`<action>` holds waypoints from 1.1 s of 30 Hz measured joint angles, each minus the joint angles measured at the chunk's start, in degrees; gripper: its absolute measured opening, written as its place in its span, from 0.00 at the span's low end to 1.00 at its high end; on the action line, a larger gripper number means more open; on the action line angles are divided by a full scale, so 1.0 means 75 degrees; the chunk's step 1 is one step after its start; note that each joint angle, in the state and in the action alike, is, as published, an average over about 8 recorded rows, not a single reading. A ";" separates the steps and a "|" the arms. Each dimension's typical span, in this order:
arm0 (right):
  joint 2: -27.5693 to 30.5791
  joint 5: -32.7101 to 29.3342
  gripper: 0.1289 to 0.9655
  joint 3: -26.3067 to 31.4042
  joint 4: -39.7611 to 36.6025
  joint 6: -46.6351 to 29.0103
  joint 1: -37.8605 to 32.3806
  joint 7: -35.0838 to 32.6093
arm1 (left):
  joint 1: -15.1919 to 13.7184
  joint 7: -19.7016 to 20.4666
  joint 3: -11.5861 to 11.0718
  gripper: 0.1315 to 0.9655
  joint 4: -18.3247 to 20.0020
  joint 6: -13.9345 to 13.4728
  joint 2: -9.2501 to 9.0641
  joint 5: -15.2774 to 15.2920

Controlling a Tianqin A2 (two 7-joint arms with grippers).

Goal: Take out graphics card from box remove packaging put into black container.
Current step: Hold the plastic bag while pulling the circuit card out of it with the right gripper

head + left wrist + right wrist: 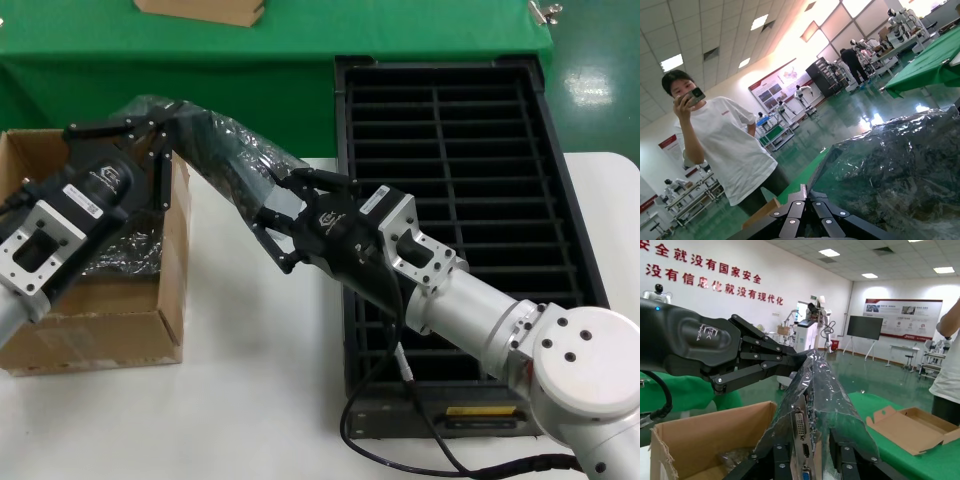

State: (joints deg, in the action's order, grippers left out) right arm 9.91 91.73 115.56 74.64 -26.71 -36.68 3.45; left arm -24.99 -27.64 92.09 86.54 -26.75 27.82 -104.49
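The graphics card [803,432], still inside its crinkly grey packaging [225,150], hangs in the air between the box [100,320] and the black container [450,200]. My left gripper [160,127] is shut on the bag's upper end above the box; its fingertips [802,192] pinch the bag edge [890,165]. My right gripper [270,222] is part open around the lower end. Its fingers [781,455] flank the silver bracket with its ports. From the right wrist, the left gripper [790,357] shows holding the top of the bag [825,390].
More crinkly plastic [130,255] lies inside the open brown box [705,440]. Green cloth [250,50] covers the table behind, with a flat cardboard piece [910,427] on it. A black cable [400,440] loops in front of the container. A person [730,145] stands beyond the table.
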 joint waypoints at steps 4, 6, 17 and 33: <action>-0.0013 -0.0008 0.21 0.0013 -0.0001 -0.0010 0.0003 -0.0003 | 0.0036 0.0083 0.0019 0.01 0.0082 0.0053 0.0042 0.0043; -0.0024 0.0001 0.20 0.0016 -0.0007 -0.0023 0.0003 -0.0019 | 0.0043 0.0112 0.0028 0.01 0.0103 0.0093 0.0057 0.0075; -0.0076 0.0085 0.08 0.0021 -0.0043 -0.0116 0.0006 -0.0145 | 0.0053 0.0193 0.0103 0.01 0.0140 0.0230 0.0064 0.0192; 0.0025 -0.0069 0.02 0.0111 0.0152 -0.0126 0.0080 0.0098 | 0.0113 0.0208 0.0135 0.01 0.0255 0.0252 -0.0011 0.0175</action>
State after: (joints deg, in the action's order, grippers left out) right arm 10.09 91.22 116.40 75.78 -27.66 -36.08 4.19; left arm -24.14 -26.08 93.10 88.45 -24.86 27.74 -103.18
